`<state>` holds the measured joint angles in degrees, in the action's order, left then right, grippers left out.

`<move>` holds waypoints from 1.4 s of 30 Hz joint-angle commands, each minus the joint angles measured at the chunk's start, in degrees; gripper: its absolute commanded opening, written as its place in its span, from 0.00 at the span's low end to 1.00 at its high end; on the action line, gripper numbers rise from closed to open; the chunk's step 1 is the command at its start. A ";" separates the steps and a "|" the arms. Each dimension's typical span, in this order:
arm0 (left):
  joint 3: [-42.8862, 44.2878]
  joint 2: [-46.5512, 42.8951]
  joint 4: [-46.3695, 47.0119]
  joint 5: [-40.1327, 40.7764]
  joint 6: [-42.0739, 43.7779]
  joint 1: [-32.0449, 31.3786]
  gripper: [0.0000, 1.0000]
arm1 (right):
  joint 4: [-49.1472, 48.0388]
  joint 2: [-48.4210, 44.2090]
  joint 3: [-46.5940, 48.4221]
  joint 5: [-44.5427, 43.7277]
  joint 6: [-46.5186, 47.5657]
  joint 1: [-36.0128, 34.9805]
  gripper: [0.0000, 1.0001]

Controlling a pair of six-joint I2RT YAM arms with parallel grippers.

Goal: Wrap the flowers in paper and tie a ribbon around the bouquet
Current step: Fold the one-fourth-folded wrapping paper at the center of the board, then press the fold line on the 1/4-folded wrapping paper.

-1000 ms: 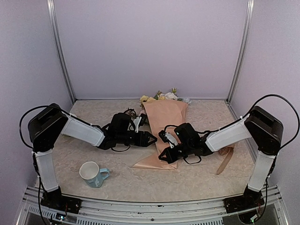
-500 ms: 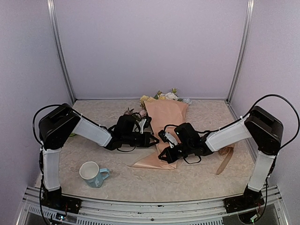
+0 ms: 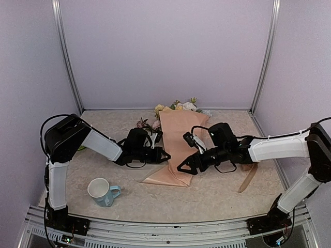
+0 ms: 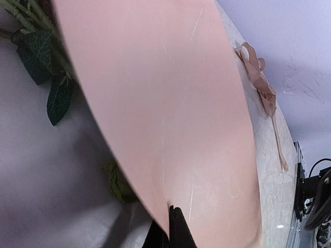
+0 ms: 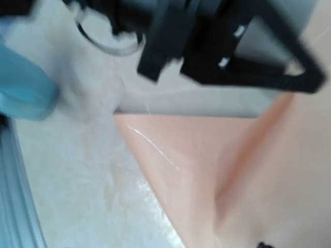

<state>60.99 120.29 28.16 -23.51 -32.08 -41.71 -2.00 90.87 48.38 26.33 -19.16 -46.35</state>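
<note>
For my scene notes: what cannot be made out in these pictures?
Flowers: stems, top view, covered by the paper.
Right gripper: right wrist view, blurred, almost wholly below the bottom edge.
Ribbon: upper part, top view, hidden behind the right arm.

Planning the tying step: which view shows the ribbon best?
The left wrist view: the ribbon, loops and tail, lies clear beyond the paper. The top external view shows mainly its tail, the right arm crossing the rest. The right wrist view shows none.
</note>
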 commanded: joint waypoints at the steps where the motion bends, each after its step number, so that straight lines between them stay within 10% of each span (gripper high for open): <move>1: -1.21 1.16 0.52 0.36 0.78 0.23 0.00 | 2.55 -5.65 -6.30 8.04 -5.19 7.01 0.76; 9: -1.71 1.44 0.48 0.88 0.45 0.41 0.00 | -6.25 0.58 -10.71 10.89 -16.27 12.33 0.88; 16: -2.49 1.35 0.85 1.10 0.51 0.41 0.00 | -17.30 10.32 -10.87 17.21 -21.25 12.33 0.72; 29: -3.19 1.78 0.58 1.27 0.88 0.49 0.00 | -22.59 13.70 -11.25 16.77 -24.06 12.33 0.00; 42: 2.06 4.59 -2.43 -2.39 4.43 -2.11 0.00 | -16.14 6.06 -17.31 11.83 -20.14 13.42 0.00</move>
<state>62.02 123.20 27.75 -24.32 -29.43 -42.87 -21.71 100.75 34.41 40.10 -41.10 -33.56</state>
